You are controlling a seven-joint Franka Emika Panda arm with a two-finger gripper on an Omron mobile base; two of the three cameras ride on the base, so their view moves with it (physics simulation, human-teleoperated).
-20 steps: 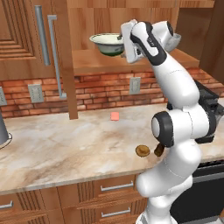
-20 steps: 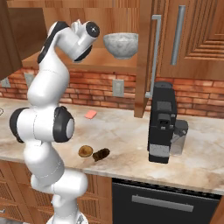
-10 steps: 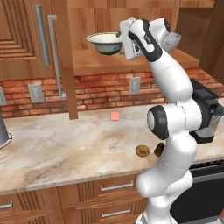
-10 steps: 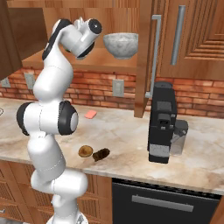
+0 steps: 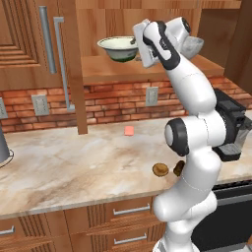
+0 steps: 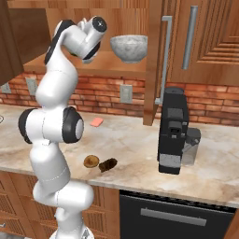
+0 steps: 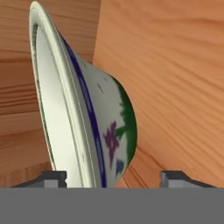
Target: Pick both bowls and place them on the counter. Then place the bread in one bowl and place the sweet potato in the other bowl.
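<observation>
The cream-white bowl (image 5: pixel 118 47) stands on the wooden shelf, upper middle of the left base view. My gripper (image 5: pixel 136 47) reaches it from the right, level with its rim. In the hand view the bowl (image 7: pixel 87 113) appears on edge, its rim and wall between my fingertips (image 7: pixel 54 178), which stand apart on either side with a gap at the outer wall; gripper (image 7: pixel 114 179) open. The grey stone-look bowl (image 6: pixel 129 48) sits further along the same shelf. The bread (image 5: pixel 160 170) and the sweet potato (image 5: pixel 178 167) lie side by side near the counter's (image 5: pixel 74 167) front edge.
A pink square (image 5: pixel 129 130) lies on the counter by the brick wall. A black coffee machine (image 6: pixel 172 130) stands to the right. A metal vessel (image 5: pixel 3 147) is at the far left. Cabinet doors with long handles flank the shelf; a wooden post (image 5: pixel 78 98) runs down from it.
The hand has shifted slightly left at the cream-white bowl's rim. The bowl has shifted slightly left too; the bread and sweet potato have stayed where they were.
</observation>
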